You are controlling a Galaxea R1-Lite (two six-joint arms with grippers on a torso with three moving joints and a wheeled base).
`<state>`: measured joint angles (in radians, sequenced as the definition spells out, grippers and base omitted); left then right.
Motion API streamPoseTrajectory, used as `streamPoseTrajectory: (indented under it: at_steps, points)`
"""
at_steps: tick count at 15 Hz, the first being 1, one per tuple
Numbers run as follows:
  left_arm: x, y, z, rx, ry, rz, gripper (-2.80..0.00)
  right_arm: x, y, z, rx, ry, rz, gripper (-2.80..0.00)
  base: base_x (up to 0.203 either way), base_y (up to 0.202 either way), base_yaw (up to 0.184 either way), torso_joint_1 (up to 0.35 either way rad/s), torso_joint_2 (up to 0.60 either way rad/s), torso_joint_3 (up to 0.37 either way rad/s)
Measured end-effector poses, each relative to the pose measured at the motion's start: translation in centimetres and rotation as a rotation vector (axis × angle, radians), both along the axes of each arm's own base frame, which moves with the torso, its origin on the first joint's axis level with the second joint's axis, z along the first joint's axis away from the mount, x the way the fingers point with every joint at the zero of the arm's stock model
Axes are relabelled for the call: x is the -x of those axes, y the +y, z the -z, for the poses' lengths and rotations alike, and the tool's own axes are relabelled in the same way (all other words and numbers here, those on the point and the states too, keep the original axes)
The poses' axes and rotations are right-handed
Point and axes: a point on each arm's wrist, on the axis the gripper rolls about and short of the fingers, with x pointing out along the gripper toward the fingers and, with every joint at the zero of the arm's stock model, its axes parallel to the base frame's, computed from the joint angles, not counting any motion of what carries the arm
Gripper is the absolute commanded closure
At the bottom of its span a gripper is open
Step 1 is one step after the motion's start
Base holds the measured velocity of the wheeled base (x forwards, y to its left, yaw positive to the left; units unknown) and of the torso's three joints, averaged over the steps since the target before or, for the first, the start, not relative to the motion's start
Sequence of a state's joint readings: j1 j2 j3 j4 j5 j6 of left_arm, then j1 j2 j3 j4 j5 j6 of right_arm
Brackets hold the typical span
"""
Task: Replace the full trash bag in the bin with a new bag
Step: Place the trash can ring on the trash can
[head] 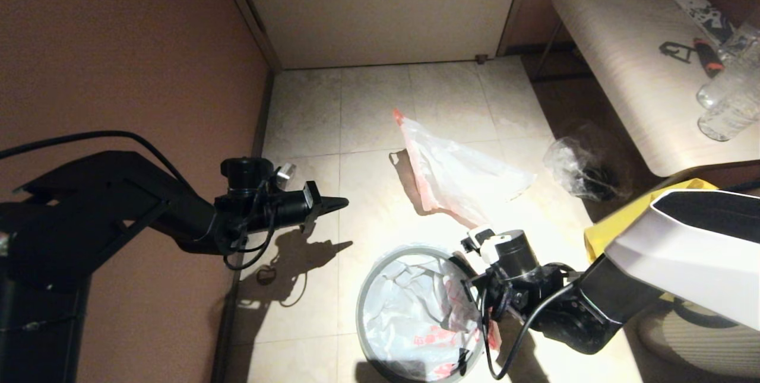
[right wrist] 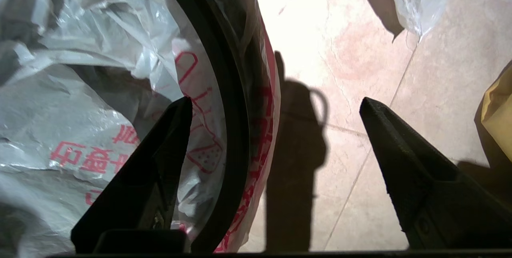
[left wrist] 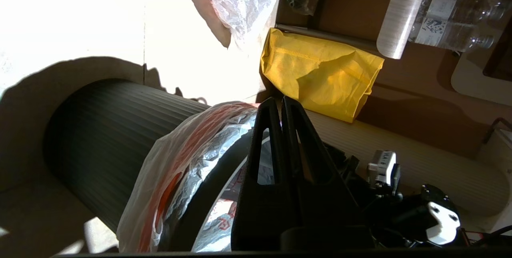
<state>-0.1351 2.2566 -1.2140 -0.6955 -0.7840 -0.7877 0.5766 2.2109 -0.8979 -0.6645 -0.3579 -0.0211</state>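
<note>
The black bin stands on the floor tiles near me, its grey hoop around the mouth. The new bag, milky white with red characters, lines it and folds over the rim. My right gripper is open at the bin's right rim. It straddles the rim with one finger over the bag inside and the other outside. The full trash bag, see-through with orange-pink strips, lies on the floor beyond the bin. My left gripper hangs shut and empty left of the bin.
A clear bag with dark contents lies right of the full bag. A yellow tote bag sits by my right arm. A pale bench at the right carries water bottles. Brown wall stands on the left.
</note>
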Motion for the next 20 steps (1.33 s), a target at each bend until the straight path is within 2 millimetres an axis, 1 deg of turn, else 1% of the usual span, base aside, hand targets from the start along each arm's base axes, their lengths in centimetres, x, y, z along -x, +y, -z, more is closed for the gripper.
streamPoseTrajectory:
  at_steps: [4,9,10,14,17,20]
  points:
    - [0.0,0.0,0.0,0.000,0.001,0.001,0.00,0.0,0.0,0.2,0.005,0.000,-0.003,-2.80,0.000,0.000,0.000,0.000,0.00,0.000]
    - [0.0,-0.1,0.0,0.000,0.000,0.001,0.00,-0.4,0.1,1.1,0.037,0.011,-0.016,-2.80,0.000,0.000,0.000,0.000,0.00,0.000]
    - [0.0,-0.1,0.0,0.001,0.000,0.001,0.00,-0.4,0.1,1.1,0.036,0.010,-0.016,0.00,0.000,0.000,0.000,0.000,0.00,0.000]
    - [0.0,0.0,0.0,0.000,0.000,0.001,0.00,-0.5,0.2,0.9,0.025,-0.007,-0.016,0.00,0.000,0.000,0.000,0.000,0.00,0.000]
    - [0.0,0.0,0.0,0.000,0.000,0.001,0.00,-0.8,0.1,1.8,0.030,0.007,-0.009,0.00,0.000,0.000,0.000,0.000,0.00,0.000]
    - [0.0,0.0,0.0,0.000,0.000,0.001,0.00,-1.1,0.1,2.0,0.030,0.006,-0.008,0.00,0.000,0.000,0.000,0.000,0.00,0.000]
